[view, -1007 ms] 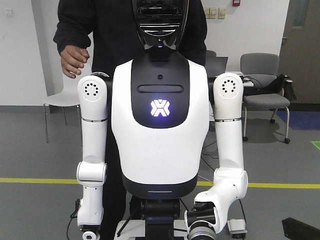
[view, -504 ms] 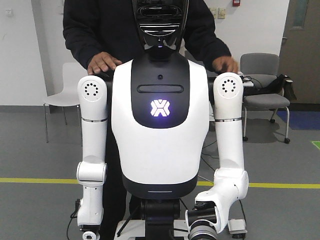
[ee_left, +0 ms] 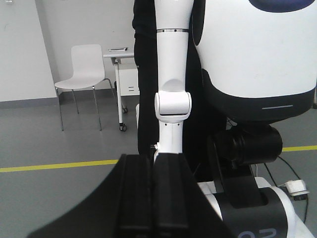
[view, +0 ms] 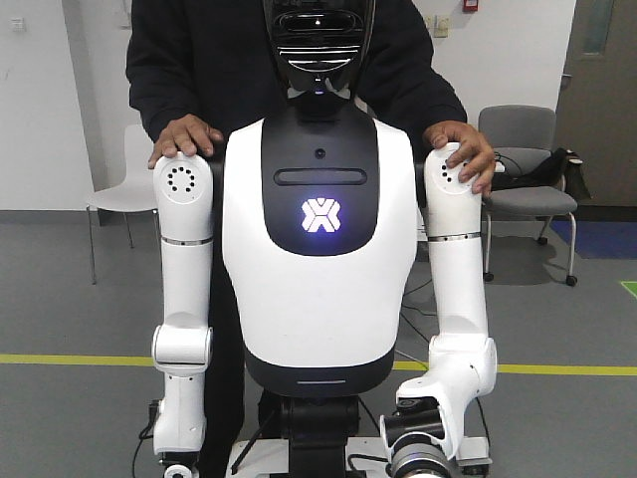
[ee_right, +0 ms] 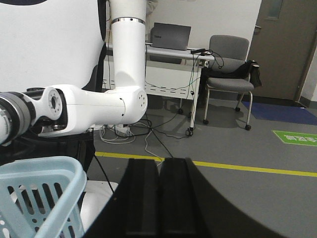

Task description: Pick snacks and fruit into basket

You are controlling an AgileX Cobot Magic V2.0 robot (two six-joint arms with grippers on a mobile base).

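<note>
No snacks or fruit show in any view. A light blue slotted basket (ee_right: 59, 164) fills the lower left corner of the right wrist view. My right gripper (ee_right: 159, 159) is beside it and a little to its right, its black fingers pressed together with nothing between them. In the left wrist view my left gripper (ee_left: 153, 157) is shut too and holds nothing. It points at a white robot arm (ee_left: 172, 104) and a dark base (ee_left: 247, 168).
A white humanoid body (view: 318, 249) fills the front view, and a person in black (view: 179, 60) stands behind it with a hand on each shoulder. Grey floor carries a yellow line (ee_right: 237, 166) and cables (ee_right: 148, 134). Behind are a desk with a laptop (ee_right: 171, 35), a grey chair (ee_right: 229, 64) and a white chair (ee_left: 84, 74).
The person behind has brought both hands down onto the robot's shoulders. The forearm at the lower right of the front view has shifted slightly right and down.
</note>
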